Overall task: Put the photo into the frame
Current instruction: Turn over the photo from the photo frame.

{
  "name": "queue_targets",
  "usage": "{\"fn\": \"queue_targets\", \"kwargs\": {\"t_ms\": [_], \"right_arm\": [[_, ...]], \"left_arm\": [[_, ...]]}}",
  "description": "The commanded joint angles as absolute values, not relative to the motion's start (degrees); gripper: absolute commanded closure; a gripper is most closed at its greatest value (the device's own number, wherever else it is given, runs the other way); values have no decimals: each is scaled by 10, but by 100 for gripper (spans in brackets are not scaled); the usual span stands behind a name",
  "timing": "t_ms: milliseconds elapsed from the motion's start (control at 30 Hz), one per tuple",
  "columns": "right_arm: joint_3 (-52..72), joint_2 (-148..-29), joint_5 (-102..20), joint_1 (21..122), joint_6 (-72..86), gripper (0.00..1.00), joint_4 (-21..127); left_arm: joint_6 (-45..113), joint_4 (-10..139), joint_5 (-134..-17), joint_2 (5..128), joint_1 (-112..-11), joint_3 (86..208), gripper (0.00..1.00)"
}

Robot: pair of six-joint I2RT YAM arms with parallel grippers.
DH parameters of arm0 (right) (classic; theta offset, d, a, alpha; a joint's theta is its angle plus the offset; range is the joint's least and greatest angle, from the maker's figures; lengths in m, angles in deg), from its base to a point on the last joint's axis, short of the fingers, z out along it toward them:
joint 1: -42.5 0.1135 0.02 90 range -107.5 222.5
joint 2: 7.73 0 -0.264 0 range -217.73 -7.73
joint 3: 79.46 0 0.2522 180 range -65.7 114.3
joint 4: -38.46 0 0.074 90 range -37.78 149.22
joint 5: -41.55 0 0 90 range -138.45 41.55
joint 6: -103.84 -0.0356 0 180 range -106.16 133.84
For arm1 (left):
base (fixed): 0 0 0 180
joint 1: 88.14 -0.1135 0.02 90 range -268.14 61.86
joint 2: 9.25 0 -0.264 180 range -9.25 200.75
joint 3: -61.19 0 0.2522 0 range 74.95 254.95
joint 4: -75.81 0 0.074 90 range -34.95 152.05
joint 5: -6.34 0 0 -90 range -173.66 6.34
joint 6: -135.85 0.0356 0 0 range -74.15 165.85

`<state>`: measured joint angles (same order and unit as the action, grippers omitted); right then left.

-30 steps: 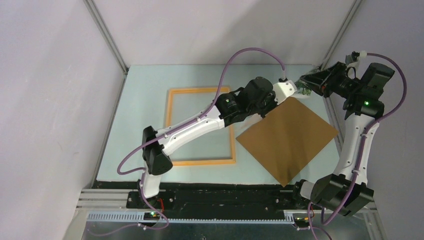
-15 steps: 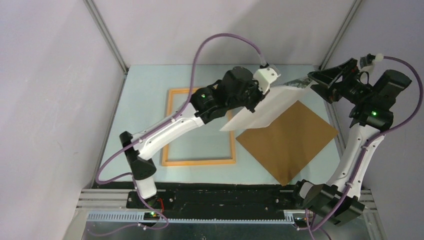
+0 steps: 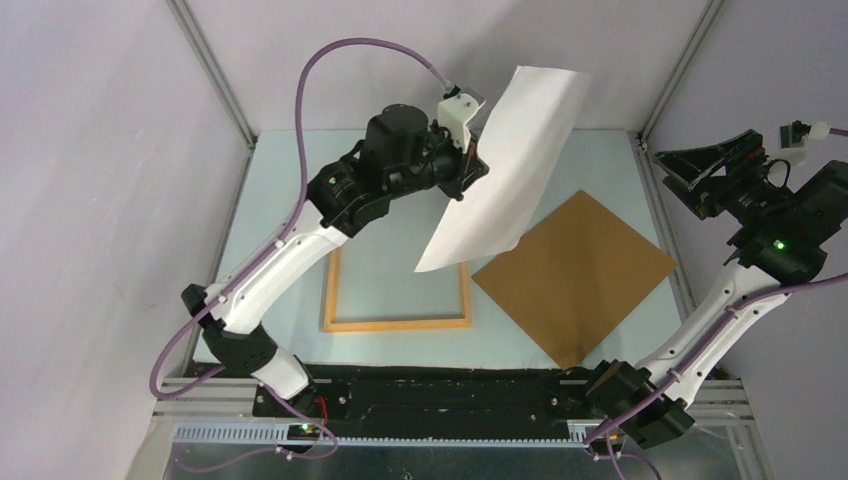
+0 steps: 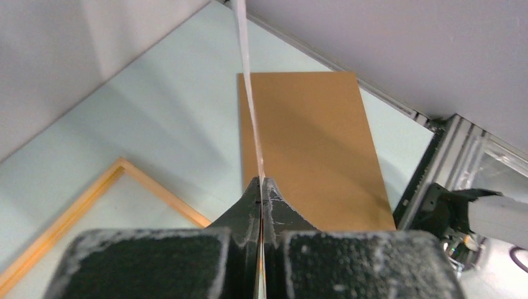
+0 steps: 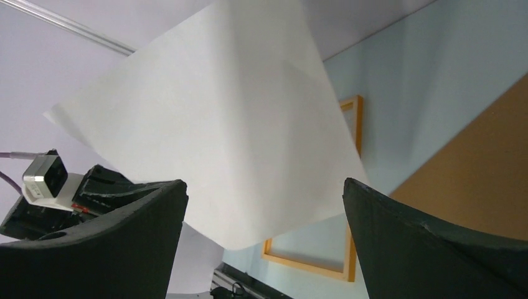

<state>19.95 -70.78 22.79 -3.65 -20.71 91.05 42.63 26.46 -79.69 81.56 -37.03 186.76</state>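
Observation:
The photo (image 3: pixel 505 170) hangs in the air above the table's back, tilted, with only its plain white back showing. My left gripper (image 3: pixel 472 163) is shut on its left edge. In the left wrist view the print (image 4: pixel 251 99) is edge-on, pinched between the closed fingertips of that gripper (image 4: pixel 261 184). The light-orange frame (image 3: pixel 398 323) lies flat on the table below and to the left, partly hidden by the left arm and the print. My right gripper (image 3: pixel 675 180) stands open at the right, apart from the photo. In its own view the white sheet (image 5: pixel 218 131) fills the gap beyond the open right gripper (image 5: pixel 263 182).
A brown backing board (image 3: pixel 575 275) lies turned like a diamond on the pale table, right of the frame. Metal rails run along the table's right and front edges. Grey walls enclose the left, back and right sides.
The right gripper has opened, let go of the photo and drawn back to the right. The left arm has lifted the photo up and towards the back left.

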Motion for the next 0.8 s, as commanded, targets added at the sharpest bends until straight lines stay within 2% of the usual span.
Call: {"fn": "queue_targets", "kwargs": {"t_ms": [0,200,333,567,767], "right_arm": [[212,-717,210,-37,-149,1,944],[195,-724,142,-1,-116,1,940],[176,-739,99,56,-102,0,935],[150,-750,46,104,-79,1,925],[150,-757,7,132,-56,0,940]], "left_arm": [[389,266,-734,758,-382,1838,100],[346,265,-642,702,-411,1784,100],[304,266,-585,671,-447,1748,100],[240,267,-492,644,-564,1667,100],[214,268,-424,673,-666,1593,100]]}}
